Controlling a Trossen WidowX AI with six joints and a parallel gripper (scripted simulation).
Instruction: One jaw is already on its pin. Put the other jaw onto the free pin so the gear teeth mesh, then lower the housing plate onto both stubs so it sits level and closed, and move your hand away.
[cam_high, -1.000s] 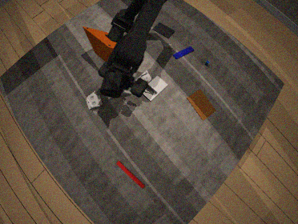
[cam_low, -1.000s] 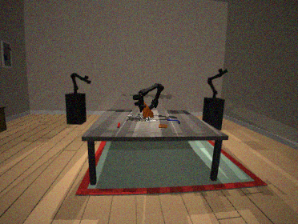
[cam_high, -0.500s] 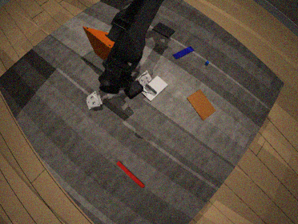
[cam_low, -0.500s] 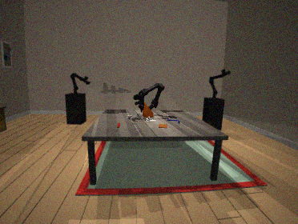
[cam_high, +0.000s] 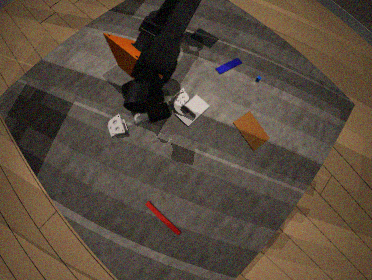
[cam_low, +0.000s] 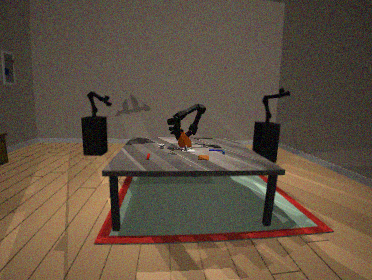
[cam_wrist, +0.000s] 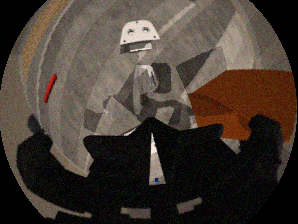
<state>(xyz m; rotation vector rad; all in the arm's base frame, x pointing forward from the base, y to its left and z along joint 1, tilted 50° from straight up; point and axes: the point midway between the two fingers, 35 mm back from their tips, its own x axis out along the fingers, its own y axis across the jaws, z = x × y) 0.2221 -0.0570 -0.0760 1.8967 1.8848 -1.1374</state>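
Black end effector (cam_high: 160, 113) (cam_low: 178, 135) (cam_wrist: 150, 120) clenched, empty; pale grey elongated piece (cam_high: 138, 118) (cam_wrist: 145, 80), probably the loose jaw, lies ahead, lengthwise towards it.

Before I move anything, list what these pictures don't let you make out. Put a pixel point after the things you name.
- Free pin: top view, too small and blurred.
- Gear teeth, meshed or not: wrist view, blurred.
- Foot of the tall orange block (cam_high: 120, 52): top view, partly behind the black arm (cam_high: 162, 45).
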